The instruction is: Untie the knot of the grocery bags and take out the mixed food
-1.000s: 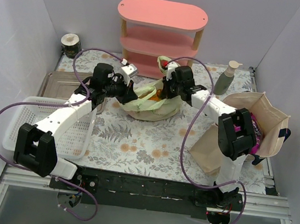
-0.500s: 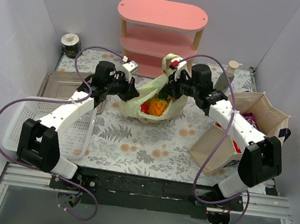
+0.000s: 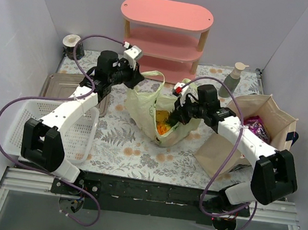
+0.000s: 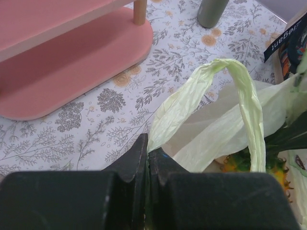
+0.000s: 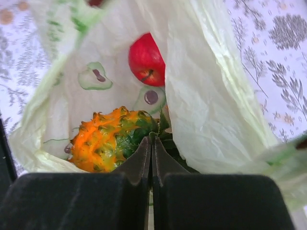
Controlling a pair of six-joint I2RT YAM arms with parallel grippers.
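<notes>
so both are pinched tight: the left gripper (image 4: 147, 152) is clamped on the pale green handle loop (image 4: 244, 91) arching up ahead and to its right, and the right gripper (image 5: 151, 141) is squeezed shut at the pineapple's leaves, with the pineapple (image 5: 103, 139) just past its tips and a red fruit (image 5: 146, 60) further in

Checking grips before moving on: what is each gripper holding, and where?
Left gripper pinches the handle loop near its base. Right gripper is shut at the pineapple's leaves; a hold cannot be told.
</notes>
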